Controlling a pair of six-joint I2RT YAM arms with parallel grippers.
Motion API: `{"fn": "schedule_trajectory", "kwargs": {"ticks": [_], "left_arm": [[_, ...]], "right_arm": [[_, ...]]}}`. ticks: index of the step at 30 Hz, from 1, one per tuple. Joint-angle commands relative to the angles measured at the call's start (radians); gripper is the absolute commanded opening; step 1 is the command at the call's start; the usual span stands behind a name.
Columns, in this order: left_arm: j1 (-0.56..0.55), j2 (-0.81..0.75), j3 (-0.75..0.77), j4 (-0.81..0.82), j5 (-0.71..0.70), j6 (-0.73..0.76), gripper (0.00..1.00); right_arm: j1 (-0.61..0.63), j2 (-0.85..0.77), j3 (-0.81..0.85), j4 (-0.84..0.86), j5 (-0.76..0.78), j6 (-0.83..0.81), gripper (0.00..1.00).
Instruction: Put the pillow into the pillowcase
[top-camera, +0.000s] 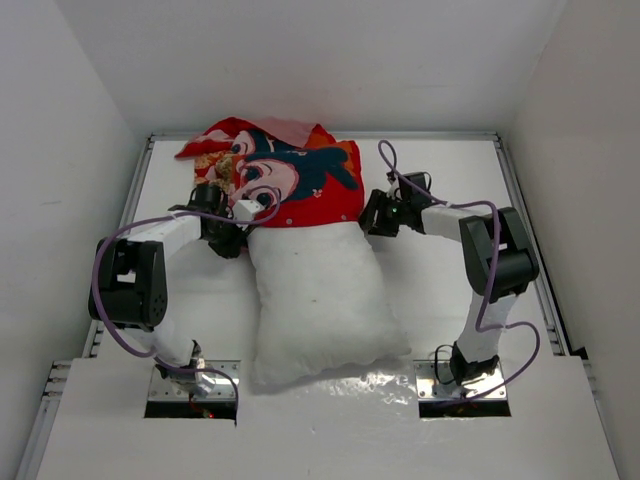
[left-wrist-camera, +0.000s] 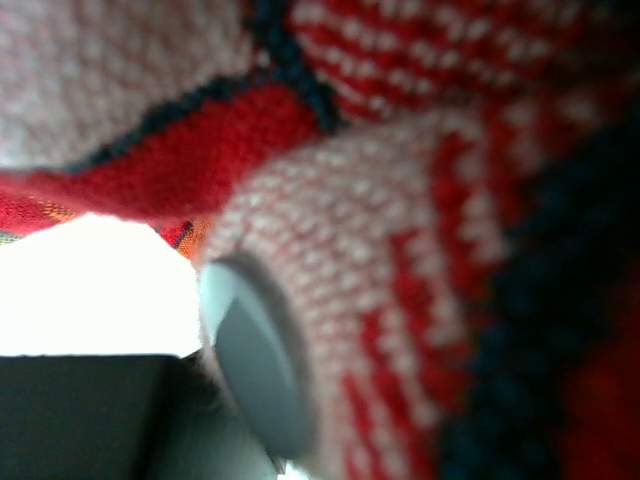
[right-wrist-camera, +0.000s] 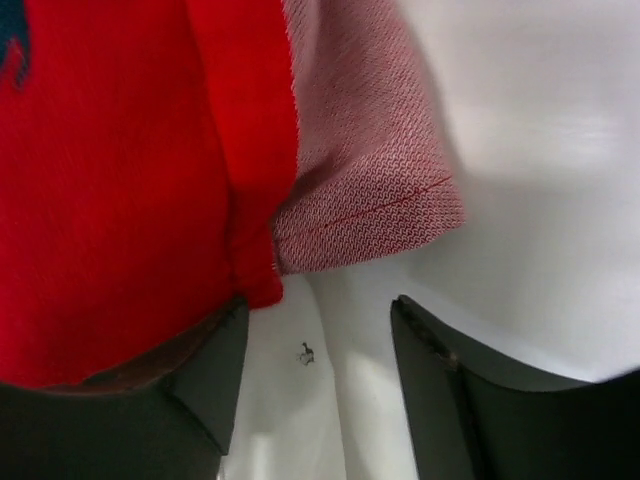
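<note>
Now the left gripper (top-camera: 250, 210) is pinching the pillowcase (top-camera: 300, 180) at nine o'clock; the right gripper (top-camera: 375, 213), fingers apart, is closing with the three-o'clock hem only at the tip of its left finger; the pillow (top-camera: 315, 300) is sitting with only its twelve-o'clock end inside.

You have a plain white pillow (top-camera: 318, 300) and a red pillowcase (top-camera: 322, 196) with teal-hatted cartoon faces, pale pink inside.

No readable lettering shows on the pillowcase (top-camera: 300, 180) or elsewhere.
</note>
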Motion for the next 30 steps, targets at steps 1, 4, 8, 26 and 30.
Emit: {"fn": "schedule_trajectory", "kwargs": {"ticks": [1, 4, 8, 26, 30], "left_arm": [[0.016, -0.036, 0.037, -0.017, -0.017, -0.005, 0.00], [0.016, -0.032, 0.052, -0.023, -0.016, -0.009, 0.00], [0.017, -0.035, 0.144, -0.147, 0.044, 0.027, 0.00], [-0.027, -0.162, 0.342, -0.710, 0.230, 0.438, 0.56], [-0.029, -0.138, 0.506, -0.760, 0.233, 0.420, 0.65]], "right_arm": [[0.029, -0.026, -0.027, 0.168, -0.120, -0.012, 0.51], [0.048, -0.043, -0.027, 0.213, -0.126, -0.034, 0.00], [0.048, -0.141, -0.085, 0.210, -0.005, -0.032, 0.00], [0.263, -0.590, -0.035, -0.426, 0.457, -0.331, 0.80], [0.390, -0.647, -0.087, -0.367, 0.483, -0.243, 0.99]]}}
